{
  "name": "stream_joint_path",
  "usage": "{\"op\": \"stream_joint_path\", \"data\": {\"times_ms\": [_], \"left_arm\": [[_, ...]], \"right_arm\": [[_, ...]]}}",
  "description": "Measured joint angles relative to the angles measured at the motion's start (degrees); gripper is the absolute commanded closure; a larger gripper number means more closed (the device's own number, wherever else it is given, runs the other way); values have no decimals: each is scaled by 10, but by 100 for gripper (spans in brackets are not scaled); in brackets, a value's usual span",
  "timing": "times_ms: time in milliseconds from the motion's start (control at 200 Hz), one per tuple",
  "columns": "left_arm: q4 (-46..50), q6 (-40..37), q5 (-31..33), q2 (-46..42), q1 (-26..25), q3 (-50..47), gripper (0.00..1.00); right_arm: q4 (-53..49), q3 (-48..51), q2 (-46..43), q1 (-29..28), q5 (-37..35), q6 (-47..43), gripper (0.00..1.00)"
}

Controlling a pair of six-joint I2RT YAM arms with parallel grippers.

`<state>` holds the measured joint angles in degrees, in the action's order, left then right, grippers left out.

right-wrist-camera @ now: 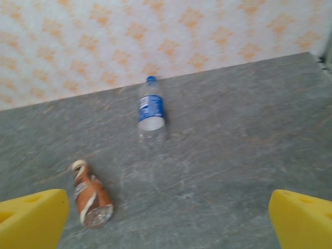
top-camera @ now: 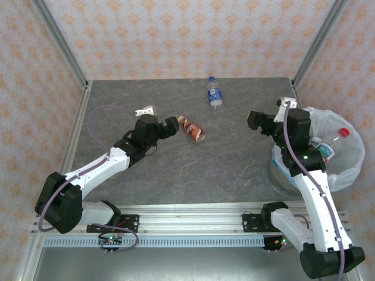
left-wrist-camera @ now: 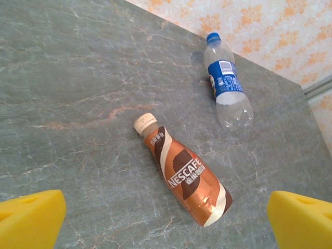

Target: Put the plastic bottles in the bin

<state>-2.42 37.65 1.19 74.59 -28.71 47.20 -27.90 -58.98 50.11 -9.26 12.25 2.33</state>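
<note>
**Brown plastic bottle lies just ahead of our left gripper**

It rests on its side on the table, cap towards the gripper, whose jaws stand wide and empty; we judge the step in hand to be the right gripper's pickup of the blue-labelled bottle; we should turn the wrist so the pads cross the labelled middle, come down level, and close gently, since a round body may roll away; the blue-labelled bottle lies near the far edge, well apart; our right gripper hangs wide and empty beside the bin, which holds several bottles; the table is grey, marbled and flat; orange-patterned walls and metal posts enclose it.
</note>
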Motion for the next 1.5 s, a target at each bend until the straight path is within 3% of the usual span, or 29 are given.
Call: {"op": "stream_joint_path", "data": {"times_ms": [180,380,841,1196,1501], "left_arm": [[49,40,46,-5,7,0,0],[98,76,70,-5,22,0,0],[150,100,99,-29,30,-7,0],[164,101,104,-45,37,-20,0],[172,101,115,-66,46,-24,0]], "right_arm": [[50,0,92,-100,6,0,1],[78,-14,247,-184,-50,-11,1],[103,-154,462,-183,-153,-12,1],[35,-296,605,-112,-98,-49,1],[-47,-485,764,-104,-68,-83,1]]}}
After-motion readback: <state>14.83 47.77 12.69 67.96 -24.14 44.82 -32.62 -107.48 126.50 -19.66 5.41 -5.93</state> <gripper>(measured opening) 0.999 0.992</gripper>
